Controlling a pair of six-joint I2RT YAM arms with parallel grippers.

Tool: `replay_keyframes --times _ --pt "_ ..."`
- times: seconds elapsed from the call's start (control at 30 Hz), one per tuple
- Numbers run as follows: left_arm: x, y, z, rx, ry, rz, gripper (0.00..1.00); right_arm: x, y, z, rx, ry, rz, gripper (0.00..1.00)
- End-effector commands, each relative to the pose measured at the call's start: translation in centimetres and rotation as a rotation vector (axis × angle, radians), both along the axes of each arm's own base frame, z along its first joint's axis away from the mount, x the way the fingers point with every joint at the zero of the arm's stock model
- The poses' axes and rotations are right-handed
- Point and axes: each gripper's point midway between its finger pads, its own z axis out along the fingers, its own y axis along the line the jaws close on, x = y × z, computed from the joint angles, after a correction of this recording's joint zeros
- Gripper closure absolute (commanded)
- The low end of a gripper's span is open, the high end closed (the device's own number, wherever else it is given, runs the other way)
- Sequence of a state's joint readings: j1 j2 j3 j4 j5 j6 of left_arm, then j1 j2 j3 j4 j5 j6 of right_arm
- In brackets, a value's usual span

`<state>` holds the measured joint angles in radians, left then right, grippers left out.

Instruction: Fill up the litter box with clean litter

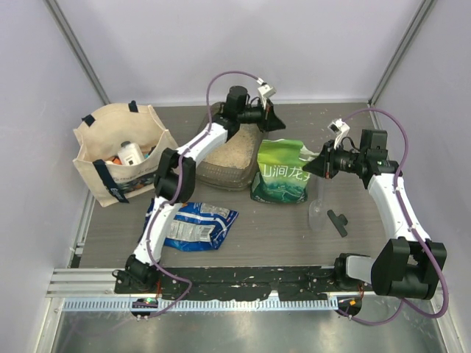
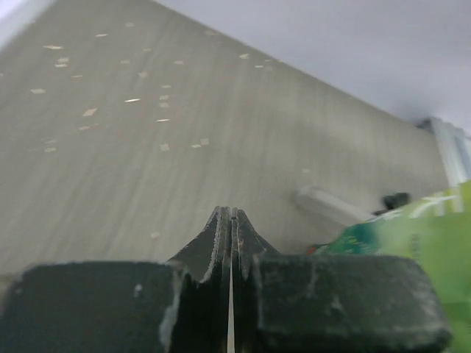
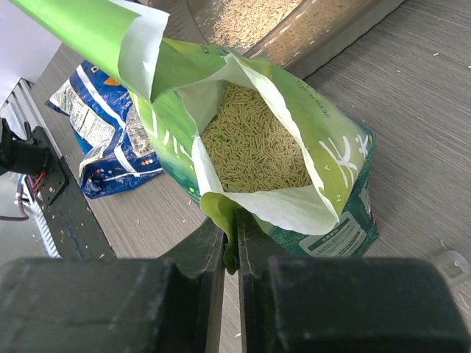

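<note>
Clamping right claw [image 3: 229, 239] tight on an open green-and-white printed bag [image 3: 335, 173] at its rim; holding left claw [image 2: 232, 220] pressed together, empty, near the translucent grey-brown rectangular plastic litter box [image 1: 212, 176] carrying tan clean litter [image 1: 235, 151].

From above, you lose part of the litter box [image 1: 221, 175] under the left arm [image 1: 210, 138]; the right wrist view cuts it off at the top edge. The left wrist view shows the green bag [image 2: 412, 232] blurred and clipped. What sits in the tote bag [image 1: 94, 140] is too small to name.
</note>
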<state>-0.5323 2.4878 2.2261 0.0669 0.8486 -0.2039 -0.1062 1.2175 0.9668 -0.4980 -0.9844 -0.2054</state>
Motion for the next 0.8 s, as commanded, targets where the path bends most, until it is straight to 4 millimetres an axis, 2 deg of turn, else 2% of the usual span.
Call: replay_keyframes --times 0.0,0.03,0.07,0.13,0.17,0.23,0.27,0.33,0.53,0.63,0.77 --pt "-6.9 -3.3 9.6 -0.172 -0.114 -0.258 0.98 1.3 0.3 2.8 0.019 -0.076 -0.014 0.86" --pt "-7.8 -3.4 8.4 -0.165 -0.079 -0.29 0.99 1.6 0.3 2.9 0.024 -0.077 -0.023 0.86" --pt "-8.6 -3.4 9.4 -0.185 -0.098 -0.308 0.99 1.7 0.3 2.9 0.025 -0.076 -0.028 0.86" --pt "-10.6 -3.8 8.5 -0.181 -0.046 -0.349 0.99 1.8 0.2 2.9 0.021 -0.078 -0.031 0.86" --pt "-11.6 -3.8 9.3 -0.194 -0.065 -0.377 0.99 1.8 0.2 2.8 0.02 -0.076 -0.032 0.86" --pt "-13.0 -3.9 8.6 -0.186 -0.023 -0.408 1.0 1.7 0.2 2.8 0.018 -0.076 -0.027 0.86" --pt "-13.7 -3.9 9.0 -0.196 -0.03 -0.432 1.0 1.7 0.2 2.7 0.017 -0.071 -0.028 0.86" --pt "-14.4 -4.0 8.5 -0.194 0.01 -0.441 1.0 1.7 0.2 2.6 0.014 -0.063 -0.027 0.86" --pt "-17.2 -4.1 9.8 -0.217 0.032 -0.518 1.0 1.7 0.0 2.5 0.0 -0.061 -0.039 0.86" --pt "-18.5 -4.0 9.5 -0.211 0.039 -0.547 1.0 1.7 -0.2 2.3 -0.015 -0.064 -0.044 0.86" --pt "-18.8 -3.9 9.1 -0.204 0.086 -0.553 1.0 1.6 -0.6 1.6 -0.051 -0.065 -0.048 0.83"
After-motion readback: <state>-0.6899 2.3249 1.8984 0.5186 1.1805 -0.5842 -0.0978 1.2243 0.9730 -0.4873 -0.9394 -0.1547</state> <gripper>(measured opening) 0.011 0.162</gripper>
